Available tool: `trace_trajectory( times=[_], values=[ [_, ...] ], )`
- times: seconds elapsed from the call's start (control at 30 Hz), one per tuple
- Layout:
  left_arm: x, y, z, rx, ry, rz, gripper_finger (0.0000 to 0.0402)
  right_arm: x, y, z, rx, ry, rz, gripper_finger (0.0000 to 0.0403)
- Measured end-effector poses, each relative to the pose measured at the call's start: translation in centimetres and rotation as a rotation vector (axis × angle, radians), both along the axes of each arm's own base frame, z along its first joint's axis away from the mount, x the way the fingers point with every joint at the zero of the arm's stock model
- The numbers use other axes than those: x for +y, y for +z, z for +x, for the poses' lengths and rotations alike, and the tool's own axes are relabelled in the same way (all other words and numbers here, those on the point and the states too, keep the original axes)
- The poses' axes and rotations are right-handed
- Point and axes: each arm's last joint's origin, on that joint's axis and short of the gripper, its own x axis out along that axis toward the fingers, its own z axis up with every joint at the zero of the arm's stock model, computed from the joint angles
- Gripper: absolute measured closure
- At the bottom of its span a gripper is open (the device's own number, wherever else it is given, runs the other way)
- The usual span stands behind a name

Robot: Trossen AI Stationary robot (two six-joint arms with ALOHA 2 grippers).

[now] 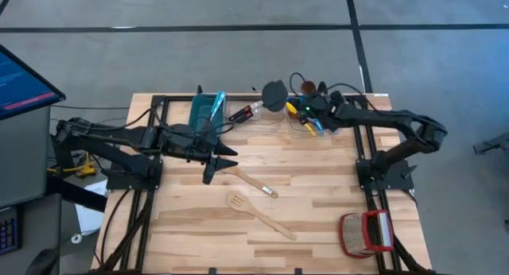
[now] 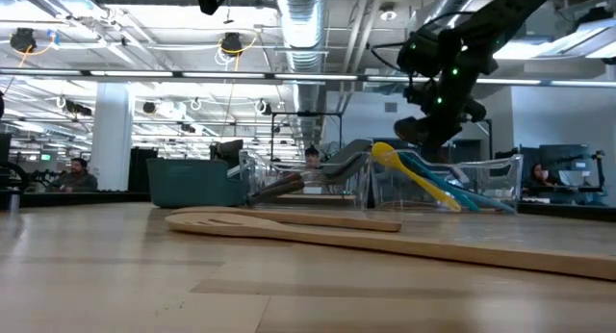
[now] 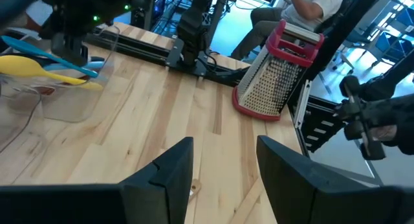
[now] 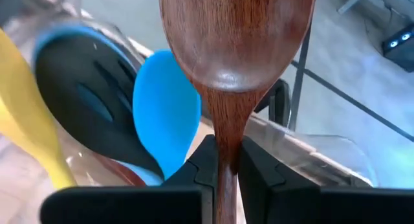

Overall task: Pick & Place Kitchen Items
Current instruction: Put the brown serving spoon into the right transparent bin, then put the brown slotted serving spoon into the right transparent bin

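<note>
Wooden spoon [image 4: 233, 56] gripped above clear bin [image 4: 323, 153] crowded with blue spoon [image 4: 165, 107].

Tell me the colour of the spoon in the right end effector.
Dark reddish-brown wood; the spoon shows best in the right wrist view.

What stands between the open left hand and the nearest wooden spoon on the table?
Nothing visible. The left hand hangs open beside the wooden spoon, with only bare table between them. The right hand is shut on a dark wooden spoon.
</note>
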Motion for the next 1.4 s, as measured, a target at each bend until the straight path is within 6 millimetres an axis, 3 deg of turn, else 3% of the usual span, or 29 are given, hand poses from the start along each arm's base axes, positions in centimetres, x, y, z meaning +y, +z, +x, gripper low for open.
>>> trace_trajectory(
  times=[0.37,0.7,0.87,1.0,1.17,1.4],
  values=[
    [0.0,0.0,0.0,0.001,0.0,0.0,0.0243,-0.2,-2.1,0.6,0.058,0.025,0.077,0.0371],
    [0.0,0.0,0.0,0.001,0.0,0.0,0.0243,-0.1,-1.2,0.5,0.11,0.037,0.123,0.023],
    [0.0,0.0,0.0,0.001,0.0,0.0,0.0243,0.0,1.0,1.0,0.173,0.053,0.158,0.0189],
    [0.0,0.0,0.0,0.001,0.0,-0.001,0.0243,0.5,3.8,1.8,0.203,0.101,0.193,0.0181],
    [0.0,0.0,0.0,0.001,-0.001,-0.004,0.0243,1.7,7.7,3.0,0.159,0.233,0.291,0.0202],
    [-0.3,0.0,0.0,0.006,-0.062,-0.061,0.0243,4.2,12.9,4.7,-0.017,0.46,0.428,0.0261]
  ],
)
